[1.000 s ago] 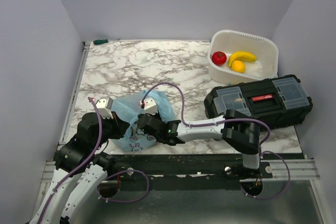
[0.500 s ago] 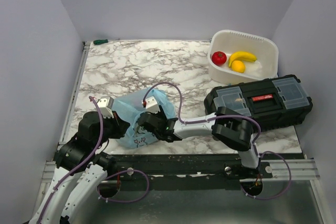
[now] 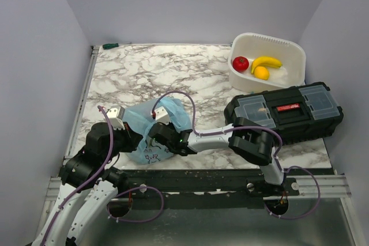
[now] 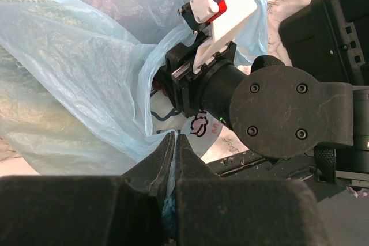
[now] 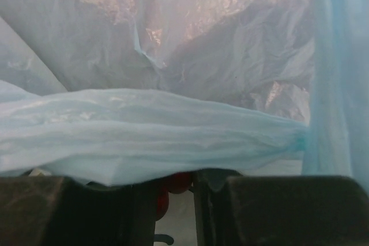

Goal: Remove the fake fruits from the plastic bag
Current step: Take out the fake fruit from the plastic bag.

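**Markings.** Plastic bag [image 3: 151, 126]: light blue, translucent, with pink and dark cartoon print near its front edge; no letters can be read. Black toolbox [image 3: 285, 113]: a red label strip [image 3: 286, 108] sits on the lid, its writing too small to read.

**Task item.** The bag lies crumpled at the near left of the marble table [image 3: 161, 70], just in front of the left arm's base. A greenish mottled mass [image 4: 29, 4] shows through its film in the left wrist view.

**Left gripper** [image 4: 174, 142]: clenched, with a fold of the bag's edge pinched between its two dark fingers.

**Right gripper** [image 5: 167, 185]: pushed into the bag's mouth. A band of blue film drapes across its fingers [image 5: 63, 200], so I cannot tell how its claw stands. A small red shape [image 5: 176, 181] sits in the gap, possibly a fruit.

**Surroundings.** White tub [image 3: 271, 41] at the far right holds a red fruit [image 3: 240, 63], a banana [image 3: 267, 61] and a citrus [image 3: 262, 73], all touching or just beside one another. The toolbox lies just in front of the tub, well apart from the bag. A small green object [image 3: 109, 45] sits at the far left corner.

**In the way.** The right arm's wrist and its purple cable [image 3: 190, 105] lie over the bag, hiding its opening from above.
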Tool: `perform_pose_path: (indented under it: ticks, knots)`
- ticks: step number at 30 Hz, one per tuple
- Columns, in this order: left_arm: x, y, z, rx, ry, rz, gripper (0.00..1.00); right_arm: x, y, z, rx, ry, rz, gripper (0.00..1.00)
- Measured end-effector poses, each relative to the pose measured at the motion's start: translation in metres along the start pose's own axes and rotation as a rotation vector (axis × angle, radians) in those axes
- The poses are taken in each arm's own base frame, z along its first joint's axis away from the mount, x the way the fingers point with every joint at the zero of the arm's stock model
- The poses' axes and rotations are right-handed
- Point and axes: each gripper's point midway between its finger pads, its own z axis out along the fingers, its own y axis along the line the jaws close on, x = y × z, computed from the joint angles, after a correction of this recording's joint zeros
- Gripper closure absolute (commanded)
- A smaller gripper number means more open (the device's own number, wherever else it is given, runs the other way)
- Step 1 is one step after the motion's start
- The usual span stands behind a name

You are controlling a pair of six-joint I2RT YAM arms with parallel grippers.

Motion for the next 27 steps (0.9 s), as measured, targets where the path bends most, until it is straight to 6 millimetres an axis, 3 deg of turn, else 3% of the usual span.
perform_pose_path:
  ticks: [5,9,19,27]
  knots:
    - [0.000,0.000,0.000,0.001,-0.003,0.000,1.00,-0.002,0.004,-0.002,-0.028,0.005,0.004,0.87]
    - [0.000,0.000,-0.001,0.001,-0.005,-0.001,1.00,-0.014,0.008,-0.012,-0.065,-0.006,0.021,0.92]
    - [-0.001,0.001,-0.001,-0.004,-0.008,-0.006,1.00,-0.075,0.021,-0.057,-0.209,-0.090,0.132,0.97]
    - [-0.001,0.001,0.000,-0.006,-0.006,-0.008,1.00,-0.082,0.026,-0.100,-0.392,-0.110,0.173,0.98]
